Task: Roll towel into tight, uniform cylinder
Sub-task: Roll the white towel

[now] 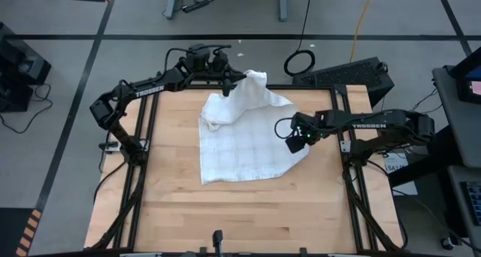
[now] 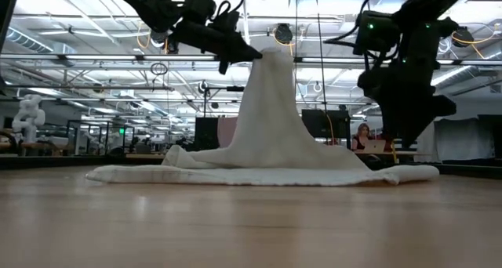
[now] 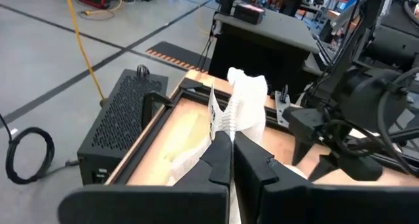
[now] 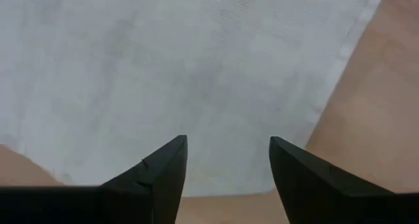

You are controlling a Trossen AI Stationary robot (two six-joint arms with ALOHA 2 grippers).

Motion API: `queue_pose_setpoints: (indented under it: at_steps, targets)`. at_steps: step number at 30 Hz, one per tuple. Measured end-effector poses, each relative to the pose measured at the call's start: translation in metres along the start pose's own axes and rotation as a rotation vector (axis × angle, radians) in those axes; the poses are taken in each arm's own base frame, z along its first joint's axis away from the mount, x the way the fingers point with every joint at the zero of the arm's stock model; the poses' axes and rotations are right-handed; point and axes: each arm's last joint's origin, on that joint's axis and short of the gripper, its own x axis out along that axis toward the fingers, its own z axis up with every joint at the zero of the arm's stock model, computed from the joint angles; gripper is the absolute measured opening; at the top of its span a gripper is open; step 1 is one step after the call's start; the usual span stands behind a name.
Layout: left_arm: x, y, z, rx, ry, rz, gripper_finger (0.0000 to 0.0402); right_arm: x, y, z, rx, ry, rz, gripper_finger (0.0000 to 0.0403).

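1. Clearly early: left gripper (image 1: 242, 77) is clamped tight on a far corner of the thin white checked cloth towel (image 1: 252, 140), holding it up in a peak.
2. Rest of towel lies spread on the wooden table (image 1: 248, 212), no roll yet.
3. Right gripper (image 1: 292, 143) hovers over towel's right edge w/ fingers apart, empty.

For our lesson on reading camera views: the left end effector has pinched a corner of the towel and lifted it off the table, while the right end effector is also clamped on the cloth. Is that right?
Not quite. The left end effector does hold a corner of the towel raised, but the right end effector is open above the cloth, gripping nothing, as the right wrist view shows.
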Motion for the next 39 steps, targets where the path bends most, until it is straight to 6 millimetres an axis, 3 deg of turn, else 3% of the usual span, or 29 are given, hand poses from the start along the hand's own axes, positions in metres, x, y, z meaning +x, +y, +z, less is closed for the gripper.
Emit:
queue_pose_setpoints:
  at_steps: [8,21,35,39]
  targets:
    - [0.0,0.0,0.0,-0.001,0.0,0.007,0.0004,0.013,-0.018,-0.016,0.026,0.053,-0.023,0.0251]
    - [0.0,0.0,0.0,-0.001,-0.002,0.016,0.0004,0.026,-0.023,-0.024,0.017,0.063,0.126,0.0253]
    - [0.0,0.0,0.0,-0.002,0.0,0.018,0.0004,0.014,0.003,-0.021,0.004,0.337,0.648,0.019]
    - [0.0,0.001,0.0,-0.002,0.001,0.019,0.0004,0.006,0.005,-0.025,0.046,0.36,0.662,0.0178]
